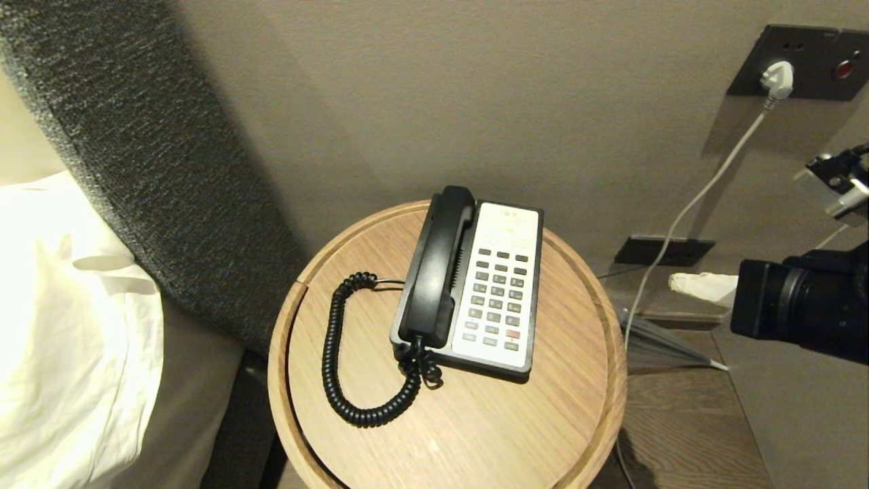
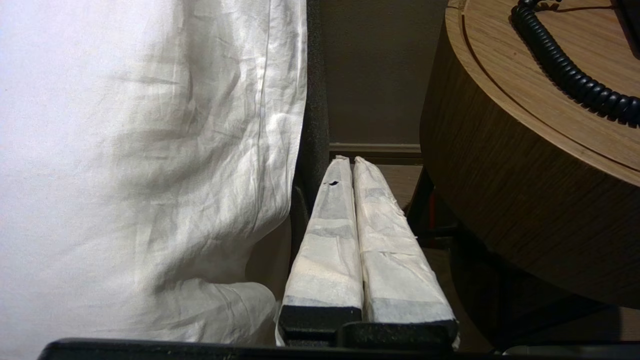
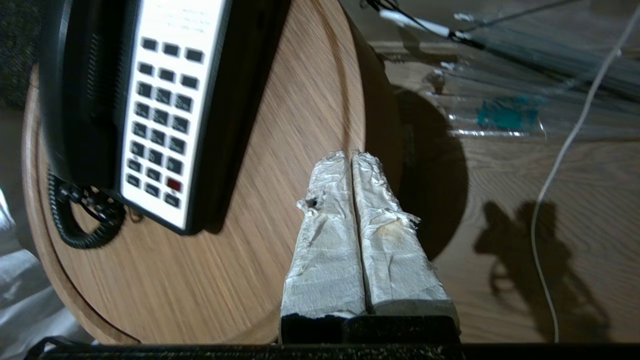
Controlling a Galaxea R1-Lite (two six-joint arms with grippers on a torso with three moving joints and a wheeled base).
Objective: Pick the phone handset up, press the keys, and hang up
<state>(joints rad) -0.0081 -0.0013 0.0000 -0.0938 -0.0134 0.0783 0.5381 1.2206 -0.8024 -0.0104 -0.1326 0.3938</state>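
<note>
Handset rests cradled on the base, far side of the keypad from my right tool, which is closed, empty; reaching across risks nudging the base. Left tool closed, parked.

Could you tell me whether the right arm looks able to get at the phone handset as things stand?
Probably yes. The phone handset lies uncovered in its cradle on the phone base, nothing above it. The right gripper, fingers shut, is off to the right of the round table; it must open first.
</note>
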